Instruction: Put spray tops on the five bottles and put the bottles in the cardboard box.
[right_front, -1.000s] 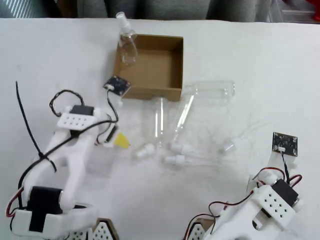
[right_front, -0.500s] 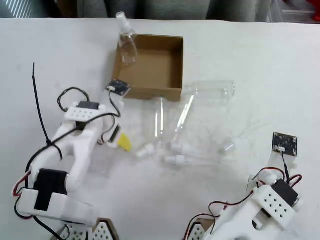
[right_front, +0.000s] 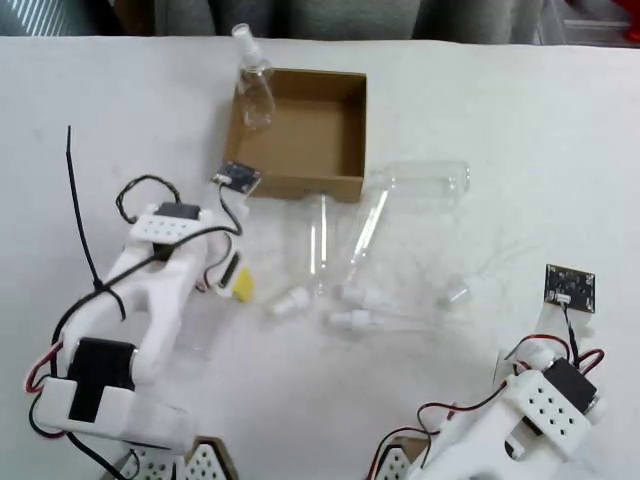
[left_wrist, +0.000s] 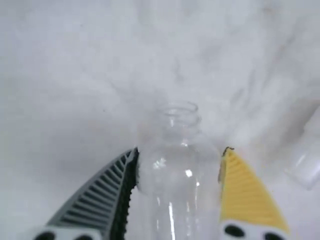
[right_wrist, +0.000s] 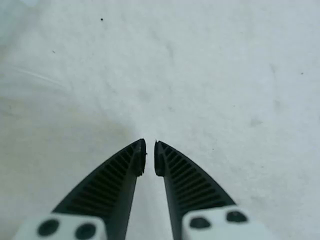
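My left gripper (left_wrist: 180, 155) is shut on a clear bottle (left_wrist: 176, 175) with an open neck and no spray top; its grey and yellow fingers press both sides. From above, that gripper (right_front: 232, 278) is left of the loose parts. The cardboard box (right_front: 345, 110) stands behind, with one topped bottle (right_front: 255, 85) leaning at its left wall. Three clear bottles (right_front: 320, 240) (right_front: 370, 225) (right_front: 430, 180) lie in front of the box. Several spray tops (right_front: 290, 300) (right_front: 350, 320) (right_front: 455, 293) lie nearer. My right gripper (right_wrist: 150, 150) is shut on nothing above bare table.
The right arm (right_front: 545, 400) sits at the front right corner. The left arm's body (right_front: 130, 320) and its black cables (right_front: 75, 200) take up the front left. White table (right_front: 520, 150) lies open at the far right.
The left arm has swung its upper part toward the box and risen a little. Its yellow finger has drawn in around the bottle. The right arm has not moved.
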